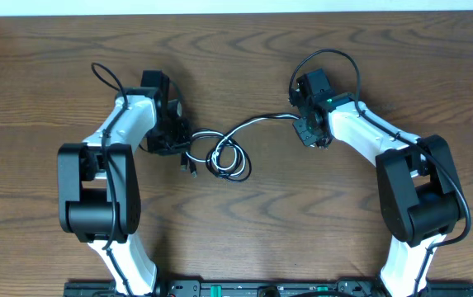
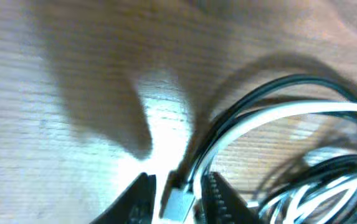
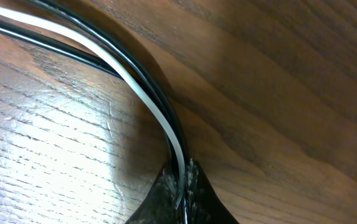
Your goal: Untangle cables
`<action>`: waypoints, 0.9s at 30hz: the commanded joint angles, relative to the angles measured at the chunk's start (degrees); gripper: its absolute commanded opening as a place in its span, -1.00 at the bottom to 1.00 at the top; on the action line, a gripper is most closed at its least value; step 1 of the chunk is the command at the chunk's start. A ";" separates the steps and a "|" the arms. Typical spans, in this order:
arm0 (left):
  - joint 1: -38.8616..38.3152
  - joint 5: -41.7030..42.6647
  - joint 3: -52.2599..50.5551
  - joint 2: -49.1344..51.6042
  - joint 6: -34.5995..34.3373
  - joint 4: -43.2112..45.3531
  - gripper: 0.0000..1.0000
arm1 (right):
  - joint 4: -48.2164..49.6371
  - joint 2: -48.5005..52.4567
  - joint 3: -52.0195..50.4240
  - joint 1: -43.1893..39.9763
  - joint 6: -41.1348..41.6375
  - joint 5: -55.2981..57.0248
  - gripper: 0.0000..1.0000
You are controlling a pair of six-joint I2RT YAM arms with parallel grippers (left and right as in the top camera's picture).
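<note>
No writing, label, brand, number or sign can be read in any view. The black rail (image 1: 244, 289) at the near edge of the counter (image 1: 244, 223) carries small green and pale marks, too small to make out. The cables (image 1: 257, 120) show plain sheaths.

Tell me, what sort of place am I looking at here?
Probably a robotics lab or test bench. Two white-and-black robot arms sit at a wooden table, with a small tangle of thin cables stretched between them, a practice set-up rather than a home or a factory line.
</note>
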 commanded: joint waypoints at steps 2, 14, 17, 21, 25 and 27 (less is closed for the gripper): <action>0.11 -2.01 2.36 -4.35 -0.31 -3.34 -0.15 | -0.20 3.43 -1.77 0.00 0.00 -1.84 -0.98; -2.60 4.39 1.86 -5.18 -5.05 -12.87 -0.01 | -0.17 3.43 -1.77 0.02 0.00 -1.84 -0.95; -4.57 4.39 0.57 -5.18 -11.58 -12.92 -0.08 | -0.20 3.43 -1.77 0.00 0.00 -1.84 -0.95; -7.61 4.17 -2.73 -5.18 -23.15 -12.41 -0.09 | -0.22 3.43 -1.77 0.02 0.00 -1.86 -0.95; -10.29 4.15 -6.10 -5.18 -33.09 -10.56 -0.09 | -0.22 3.43 -1.77 0.02 0.02 -1.86 -0.95; -11.41 4.17 -7.37 -5.18 -36.48 -8.90 -0.09 | -0.20 3.43 -1.77 0.02 0.02 -1.86 -0.95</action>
